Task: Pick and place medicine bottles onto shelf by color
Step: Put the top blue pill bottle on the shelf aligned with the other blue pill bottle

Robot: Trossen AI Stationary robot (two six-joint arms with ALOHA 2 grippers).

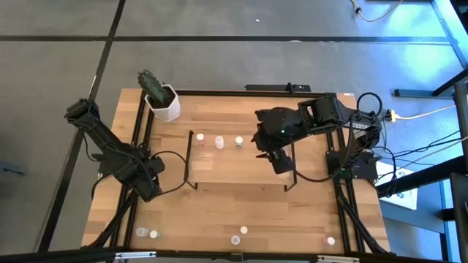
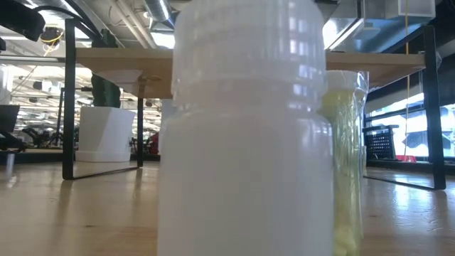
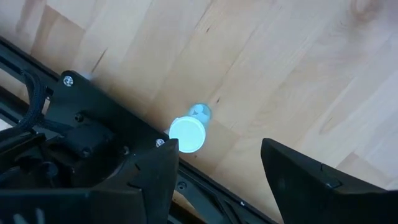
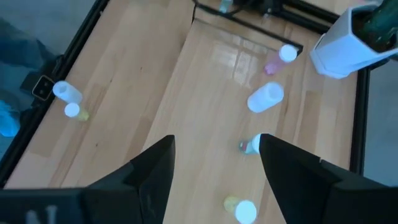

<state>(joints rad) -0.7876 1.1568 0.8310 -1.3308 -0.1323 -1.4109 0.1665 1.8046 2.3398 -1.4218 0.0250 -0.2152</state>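
Observation:
The shelf (image 1: 241,172) stands mid-table on its black end frames. Small medicine bottles stand in a row on its board: a pink one (image 4: 277,59), a white one (image 4: 266,98), a pale green one (image 4: 252,145) and a yellow one (image 4: 239,208). My right gripper (image 1: 274,157) hangs open above the shelf's right part, touching nothing (image 4: 214,162). My left gripper (image 1: 146,183) points down, open, over the table's left side; a white-capped bottle (image 3: 186,134) stands on the wood just beyond its fingers (image 3: 217,180). Loose bottles (image 1: 146,234), (image 1: 240,234), (image 1: 330,240) stand near the table's front edge.
A white hexagonal pot with a cactus (image 1: 162,101) stands at the far left corner. Black frame rails (image 1: 139,131) run along the table's sides. In the low view a white bottle (image 2: 242,128) and a yellow-green one (image 2: 345,163) stand right before the camera.

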